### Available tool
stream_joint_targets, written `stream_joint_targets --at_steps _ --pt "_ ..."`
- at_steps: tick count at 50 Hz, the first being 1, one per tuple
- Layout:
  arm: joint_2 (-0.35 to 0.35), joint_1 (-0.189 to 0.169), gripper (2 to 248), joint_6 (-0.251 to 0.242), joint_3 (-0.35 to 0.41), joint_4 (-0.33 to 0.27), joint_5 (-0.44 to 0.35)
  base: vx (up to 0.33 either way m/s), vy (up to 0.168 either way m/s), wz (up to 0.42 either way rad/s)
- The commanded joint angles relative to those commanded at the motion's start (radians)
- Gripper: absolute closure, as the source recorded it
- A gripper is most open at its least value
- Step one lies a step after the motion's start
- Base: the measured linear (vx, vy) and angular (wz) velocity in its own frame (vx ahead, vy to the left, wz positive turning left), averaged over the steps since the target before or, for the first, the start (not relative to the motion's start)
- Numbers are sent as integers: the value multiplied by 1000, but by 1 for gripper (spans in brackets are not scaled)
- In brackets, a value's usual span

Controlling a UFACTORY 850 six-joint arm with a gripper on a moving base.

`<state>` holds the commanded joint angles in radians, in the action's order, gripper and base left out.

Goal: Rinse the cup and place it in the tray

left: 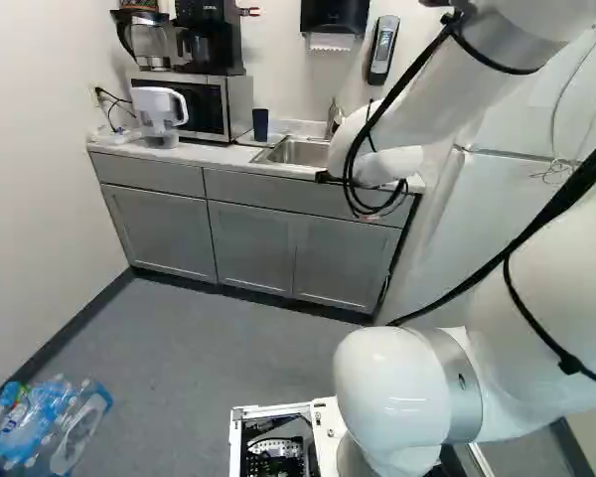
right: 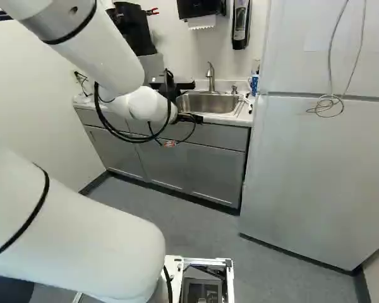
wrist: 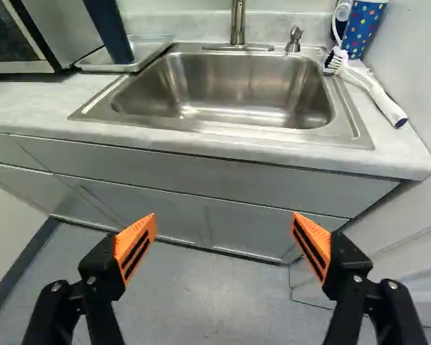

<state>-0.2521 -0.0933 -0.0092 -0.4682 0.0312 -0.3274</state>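
Black parts of the gripper (right: 184,85) show past the wrist in the right base view, its fingertips hidden there. In the wrist view the gripper (wrist: 223,241) stands wide open, nothing between its orange pads, with the cabinet fronts and floor beyond. A dark blue cup (left: 260,124) stands upright left of the sink in the left base view; the wrist view shows the cup (wrist: 109,30) at the shallow tray (wrist: 147,52) beside the basin. Ahead of the gripper is the steel sink (wrist: 237,90), its faucet (wrist: 238,25) behind the basin.
A dotted blue cup (wrist: 364,27) and a white-handled brush (wrist: 373,90) are at the sink's other side. The microwave (left: 214,104) and water pitcher (left: 160,114) stand on the counter (wrist: 50,108). The fridge (right: 322,164) is beside it; bottles (left: 50,422) lie on the floor.
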Motion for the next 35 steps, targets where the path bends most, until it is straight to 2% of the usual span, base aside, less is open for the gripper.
stream_joint_targets --at_steps 17,35 --pt "-9 29 3 3 120 -10 -172 0 0 0" --pt "-16 55 3 5 223 -18 -319 0 0 0"
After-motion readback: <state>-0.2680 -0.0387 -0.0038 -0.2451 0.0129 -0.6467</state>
